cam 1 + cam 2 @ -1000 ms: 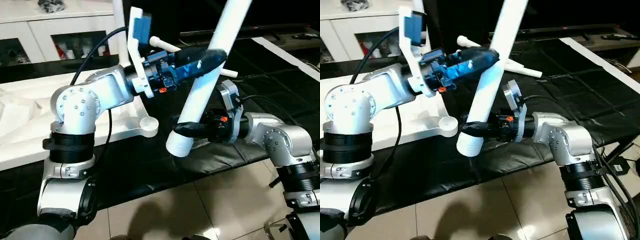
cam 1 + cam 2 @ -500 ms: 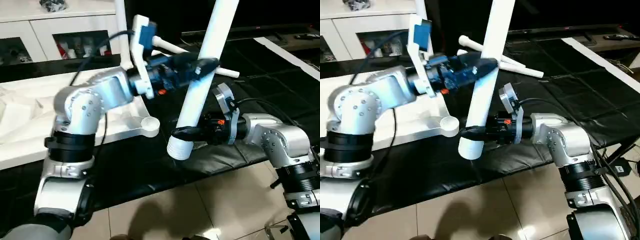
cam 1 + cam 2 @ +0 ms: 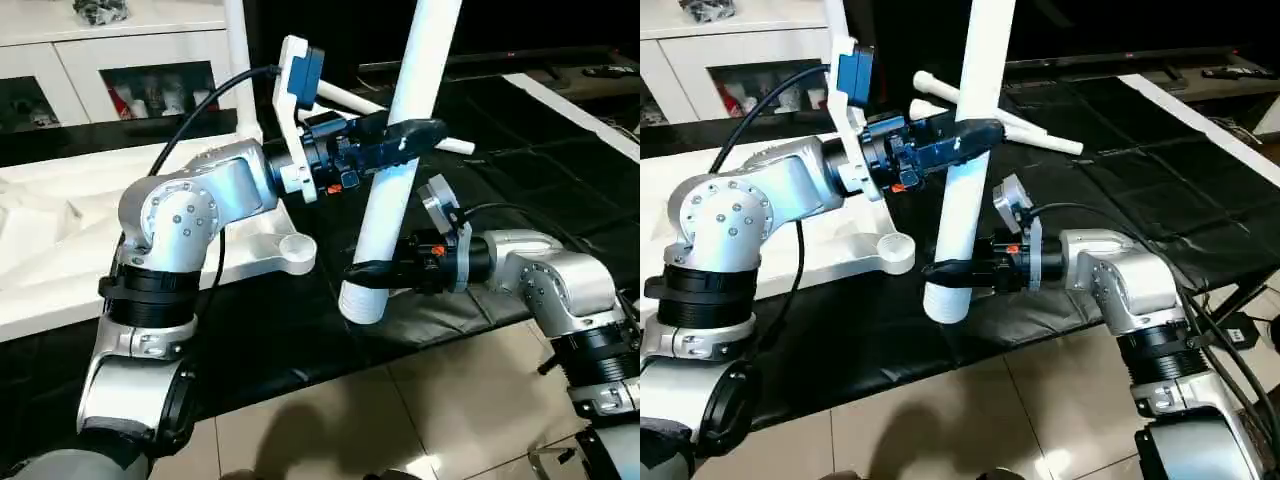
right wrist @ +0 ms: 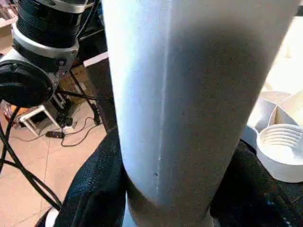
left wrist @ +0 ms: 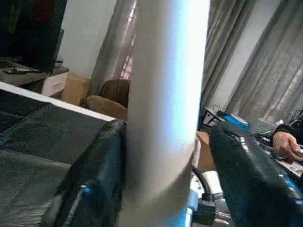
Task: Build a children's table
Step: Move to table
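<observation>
Left eye view has our right gripper [image 3: 362, 270] clamped low on the near-upright leg [image 3: 400, 150], its threaded end just right of the tabletop's corner socket [image 3: 296, 247], while our left gripper [image 3: 410, 130] seems partly closed higher up.

White leg [image 3: 400, 150], white table top [image 3: 60, 240], black mat [image 3: 540, 150], silver arms, black hand fingers [image 5: 90, 189]

Probably a living room: curtains [image 5: 246, 56], sofa [image 5: 102, 101], glass-door cabinet [image 3: 130, 60].
</observation>
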